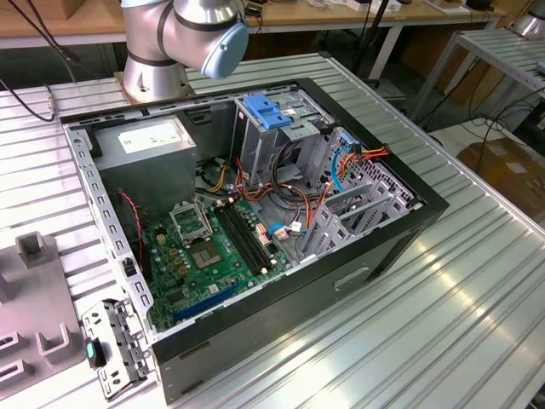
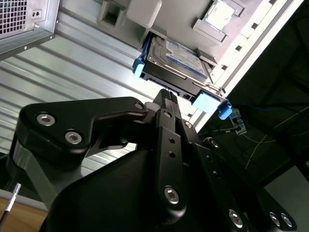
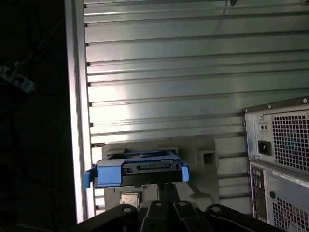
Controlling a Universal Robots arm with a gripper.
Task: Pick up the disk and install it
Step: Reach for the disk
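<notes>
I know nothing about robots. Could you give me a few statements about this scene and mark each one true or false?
1. The computer case lies open. True.
2. The disk is already inside the case. False: it sits in a grey holder on the table, outside the case.
3. The disk has blue side rails. True.
4. The circuit board in the case is red. False: it is green.
5. The gripper is close to the disk. True.

Silver arm (image 1: 157, 38), blue cap (image 1: 226, 49), black gripper (image 2: 166, 95)
</notes>
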